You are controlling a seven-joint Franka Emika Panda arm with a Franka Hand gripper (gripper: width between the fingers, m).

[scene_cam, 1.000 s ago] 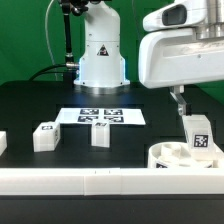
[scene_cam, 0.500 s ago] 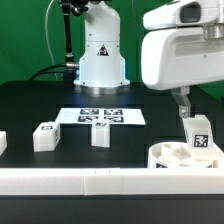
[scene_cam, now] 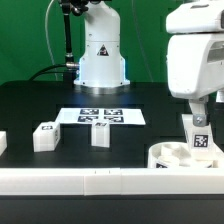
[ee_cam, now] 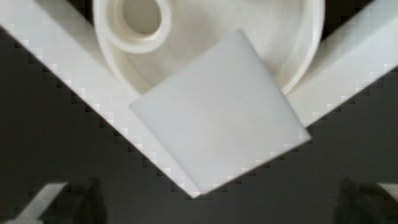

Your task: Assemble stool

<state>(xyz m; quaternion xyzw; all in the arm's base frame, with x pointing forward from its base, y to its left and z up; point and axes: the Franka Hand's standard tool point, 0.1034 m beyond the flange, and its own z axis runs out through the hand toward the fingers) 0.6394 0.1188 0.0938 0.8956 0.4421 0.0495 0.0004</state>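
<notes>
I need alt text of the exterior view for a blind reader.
An open pincer hangs over a tagged leg standing upright on the round seat, at the exterior view's right. Loose legs and the marker board lie on the black table.

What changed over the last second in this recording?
The gripper turned and is still over the upright leg standing on the seat. Its jaws stayed open; nothing was taken or released. Seat, upright leg, loose legs and marker board did not move.
</notes>
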